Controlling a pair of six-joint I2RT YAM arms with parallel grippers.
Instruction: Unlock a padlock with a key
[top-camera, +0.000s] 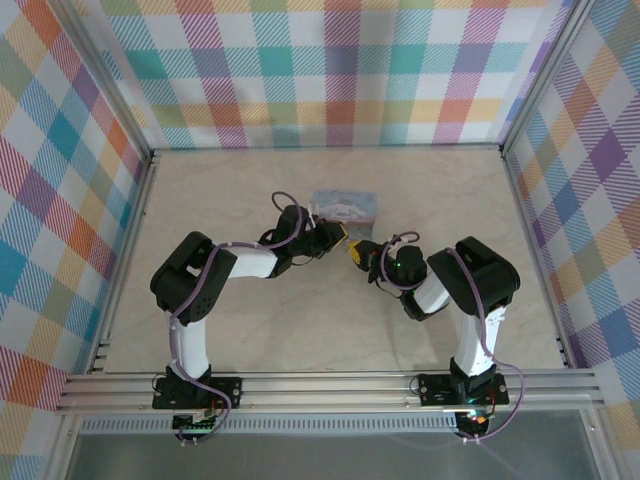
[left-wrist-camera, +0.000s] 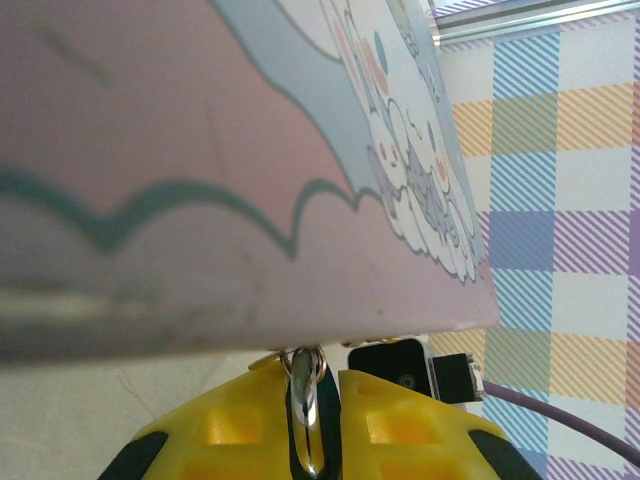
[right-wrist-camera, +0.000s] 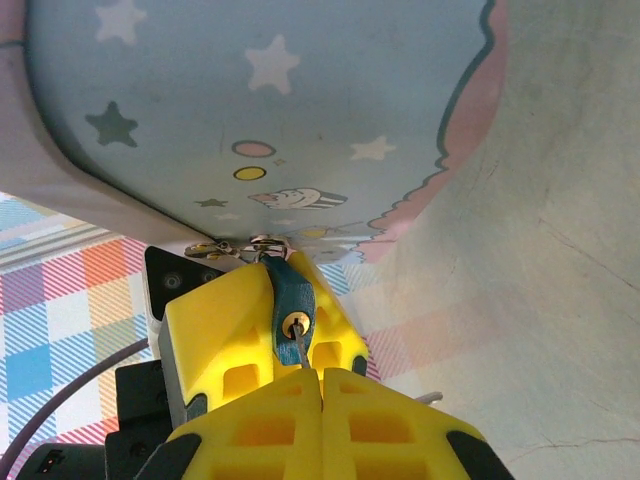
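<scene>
Small dark-blue padlock (right-wrist-camera: 290, 300) sits pinched in the left claw (left-wrist-camera: 308, 392); right claw (right-wrist-camera: 322, 385) clamps the thin silver key (right-wrist-camera: 300, 352), seemingly inserted. Next: twist it gently.

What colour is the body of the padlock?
The padlock is dark blue with a brass-coloured keyhole, best seen in the right wrist view.

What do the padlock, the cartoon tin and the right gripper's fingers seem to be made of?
The padlock: dark blue matte casing, perhaps plastic over metal, with a brass-coloured keyhole. The cartoon tin: probably printed sheet metal, judging by its soft sheen. The right gripper: fingers of matte yellow moulded plastic, pockets showing.
</scene>
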